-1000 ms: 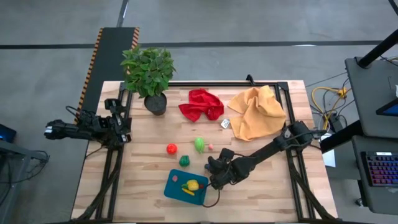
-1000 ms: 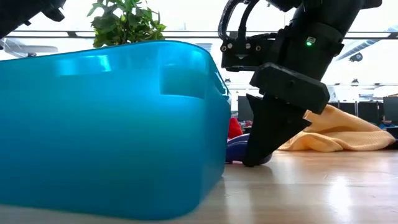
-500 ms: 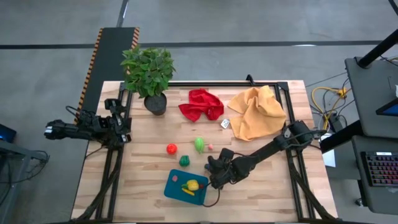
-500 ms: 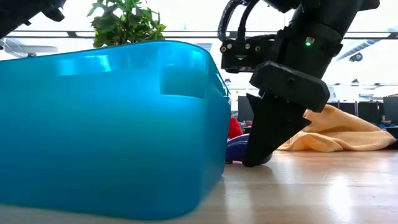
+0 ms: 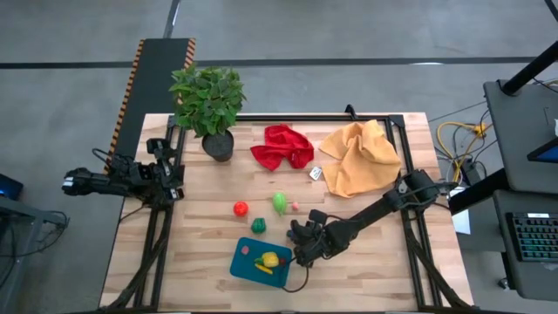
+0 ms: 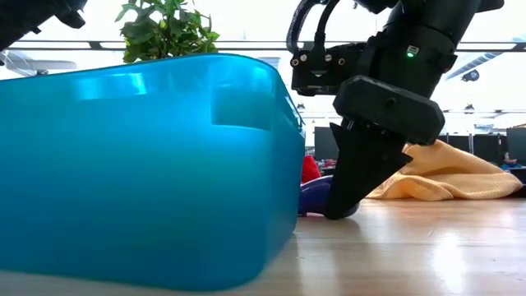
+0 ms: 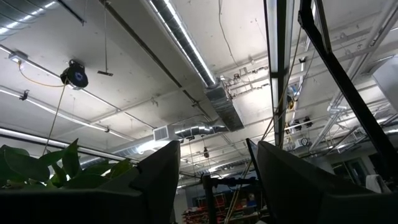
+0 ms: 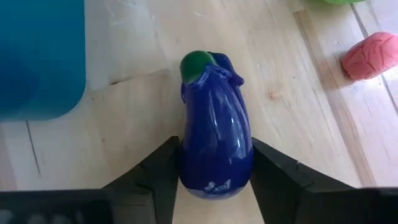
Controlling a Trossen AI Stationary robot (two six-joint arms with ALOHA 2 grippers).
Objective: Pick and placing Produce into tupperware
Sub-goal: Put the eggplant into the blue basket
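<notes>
A purple toy eggplant [image 8: 216,140] with a green cap lies on the table beside the teal tupperware [image 5: 260,262] [image 6: 148,164], between the fingers of my right gripper [image 8: 216,186] [image 5: 302,241], which is shut on it. The tupperware holds a yellow piece [image 5: 272,259] and other small pieces. On the bare wood lie a red piece [image 5: 240,208], a light green piece [image 5: 279,202], a dark green piece [image 5: 259,225] and a small pink piece [image 8: 372,55]. My left gripper [image 7: 211,180] waits open at the table's left edge, pointing up. My right gripper pinches the eggplant's thick rounded end [image 8: 214,177] between its two fingers, one finger [image 8: 166,167] on each flank. The fingers come from above, pointing steeply down [image 6: 349,185]. The eggplant lies on the table with its green cap [image 8: 198,64] pointing away from the gripper.
A potted plant [image 5: 209,103] stands at the far left of the table. A red cloth [image 5: 281,146] and a yellow cloth [image 5: 359,157] lie along the far side. The tupperware's wall [image 8: 37,56] stands close beside the eggplant.
My right gripper has tipped slightly over the eggplant, with its fingertips staying at the table. The eggplant has stayed where it lay.
</notes>
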